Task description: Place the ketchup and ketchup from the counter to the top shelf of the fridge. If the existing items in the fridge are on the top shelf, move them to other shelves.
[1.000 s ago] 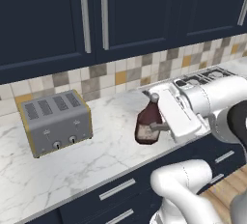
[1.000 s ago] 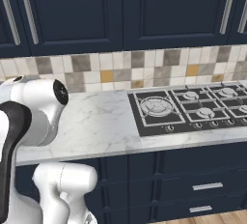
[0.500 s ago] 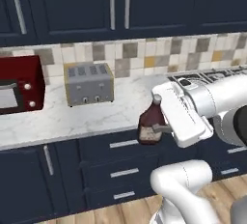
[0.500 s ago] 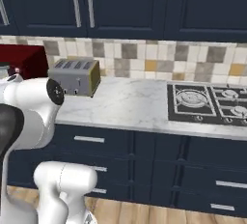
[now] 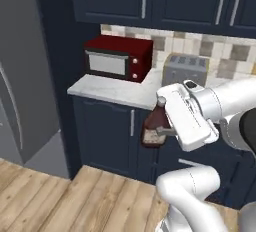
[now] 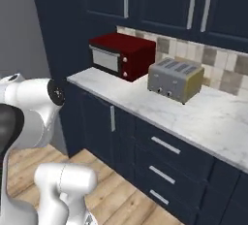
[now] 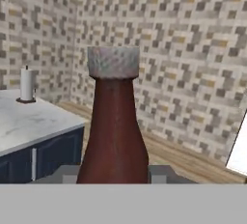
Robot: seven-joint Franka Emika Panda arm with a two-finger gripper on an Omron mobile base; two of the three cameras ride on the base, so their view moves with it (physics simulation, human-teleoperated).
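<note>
Between the fingertips of the end effector [image 5: 159, 132] we see the squat maroon ketchup bottle [image 5: 153, 126], clamped low on its body and carried in the air, off the surface [image 5: 117, 90] and in front of the navy cabinets [image 5: 107, 131] below its left end. We read the end effector as clenched on this bottle: in the hand view the dark fingertips sit close against both sides of the bottle's base, and the neck and pale cap rise straight up the middle of that view. The bottle's long axis is therefore upright or nearly so, with the cap uppermost and the pale label low on its front.

Outward from the bottle, a red microwave [image 5: 117, 58] stands at the left end of the surface and a grey toaster [image 6: 174, 79] beside it toward the right, both untouched. At the far left of the left base view we see a tall grey panel with a curved handle, which we take to be the fridge [image 5: 22, 76]; its door appears closed and no shelf is visible.

We judge that the coming move turns on one relation: the fridge lies to the left of the held bottle, well apart, beyond the end of the surface. The carry must go leftward with the bottle kept upright.
</note>
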